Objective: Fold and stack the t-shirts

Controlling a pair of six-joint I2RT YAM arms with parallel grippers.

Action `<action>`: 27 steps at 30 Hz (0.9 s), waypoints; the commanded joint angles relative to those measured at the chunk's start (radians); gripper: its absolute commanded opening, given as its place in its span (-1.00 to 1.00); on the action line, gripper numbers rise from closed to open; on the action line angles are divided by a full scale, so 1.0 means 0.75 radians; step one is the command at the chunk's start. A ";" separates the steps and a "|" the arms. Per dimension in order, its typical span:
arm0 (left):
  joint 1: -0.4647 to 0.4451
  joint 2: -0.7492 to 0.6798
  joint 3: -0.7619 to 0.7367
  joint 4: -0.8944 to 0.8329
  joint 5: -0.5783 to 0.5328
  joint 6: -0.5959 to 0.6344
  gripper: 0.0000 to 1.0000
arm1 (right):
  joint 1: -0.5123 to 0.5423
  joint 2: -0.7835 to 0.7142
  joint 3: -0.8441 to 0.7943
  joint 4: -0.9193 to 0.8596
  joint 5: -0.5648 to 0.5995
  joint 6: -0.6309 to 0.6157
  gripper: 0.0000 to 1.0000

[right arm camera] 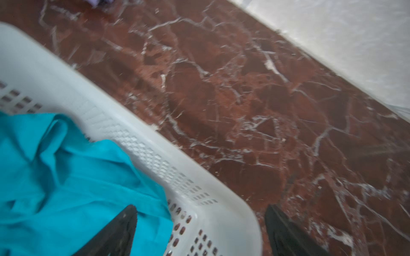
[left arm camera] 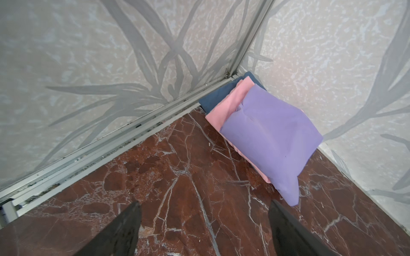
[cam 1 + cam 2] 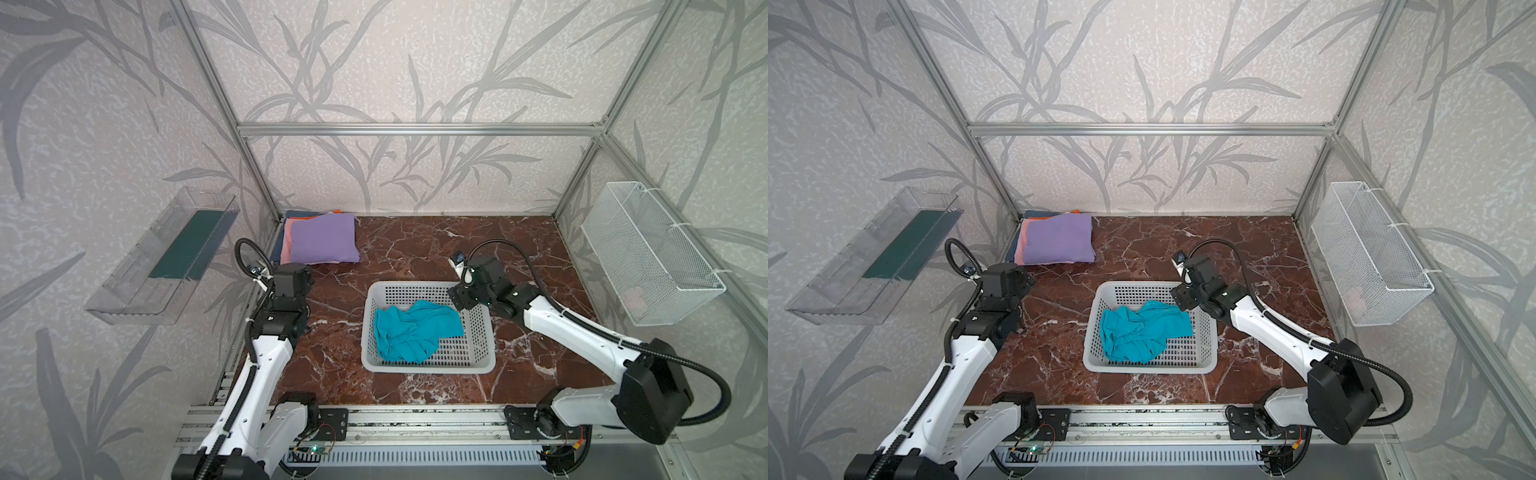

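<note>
The counter (image 3: 419, 249), a red-brown marbled slab, carries every item under review. Near its middle stands the white perforated basket (image 3: 428, 369), upright. In the far-left corner, against the walls, lies the stack of folded tees. The lilac tee (image 2: 270, 137) is on top, the pink tee (image 2: 228, 110) shows along one edge beneath it, and the dark-blue tee (image 2: 218, 97) is the lowest layer visible. A sliver of the orange tee (image 3: 337, 212) shows at the back edge (its exact place in the stack cannot be confirmed). The teal tee (image 3: 415, 330) lies crumpled and unfolded inside the basket, no print showing. The left claw (image 2: 205, 206) has its jaws apart and empty over bare counter, just short of the lilac tee's near corner. The right claw (image 1: 201, 207) also has its jaws apart and empty. It is poised at the basket's far-right corner, one finger over teal cloth and the other outside the rim. The wrist view is blurred, so contact with the fabric cannot be confirmed. Assessment: four tees appear folded and stacked, and one is outstanding. The teal tee has yet to be lifted out, spread on the counter, folded and set on the lilac tee. The task is judged well advanced, with the last pickup not yet made.
</note>
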 commanded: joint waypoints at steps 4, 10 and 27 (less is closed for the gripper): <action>0.006 0.038 0.008 -0.110 0.228 -0.060 0.76 | 0.029 0.229 0.198 -0.198 -0.059 -0.125 0.72; 0.006 0.057 -0.022 -0.100 0.355 -0.070 0.68 | -0.022 0.531 0.408 -0.268 0.128 -0.069 0.70; 0.006 0.020 -0.128 -0.070 0.409 -0.091 0.62 | -0.484 0.578 0.531 -0.527 0.252 0.379 0.39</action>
